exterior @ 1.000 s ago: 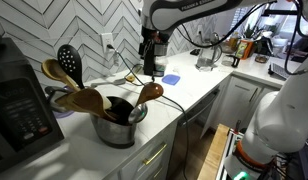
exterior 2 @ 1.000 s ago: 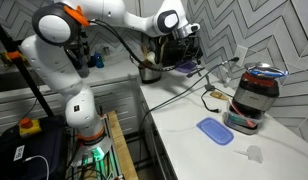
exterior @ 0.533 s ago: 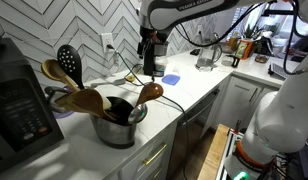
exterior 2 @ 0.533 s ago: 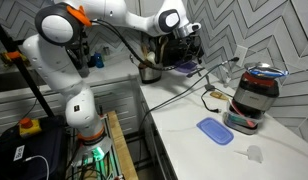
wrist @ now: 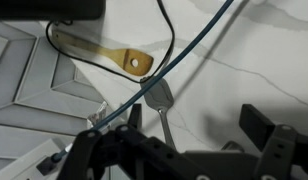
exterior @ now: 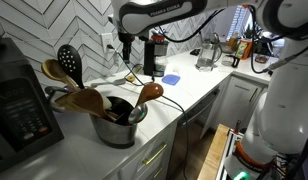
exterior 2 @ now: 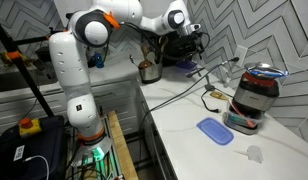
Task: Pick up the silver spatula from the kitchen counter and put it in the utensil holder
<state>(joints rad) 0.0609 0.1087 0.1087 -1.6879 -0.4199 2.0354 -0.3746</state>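
The silver spatula (wrist: 160,98) lies flat on the white counter in the wrist view, head up and thin handle running down toward my gripper. My gripper (wrist: 196,128) is open and hovers above it; the handle passes close to the left finger and nothing is held. In both exterior views the gripper (exterior: 130,60) (exterior 2: 190,52) hangs over the back of the counter near the wall. The utensil holder (exterior: 118,131), a squat shiny pot holding wooden spoons and a black slotted spoon, stands apart from the gripper; it also shows in an exterior view (exterior 2: 149,71). I cannot make out the spatula in the exterior views.
A wooden spoon (wrist: 100,51) lies beside the spatula, and a dark cable (wrist: 174,55) crosses over the spatula. A blue pad (exterior: 171,78) (exterior 2: 214,130) lies on the counter. A dark appliance with a red top (exterior 2: 256,95) and a black appliance (exterior: 19,110) stand nearby.
The arm has swung along the wall toward the utensil holder and changed its posture. The gripper stays open and empty.
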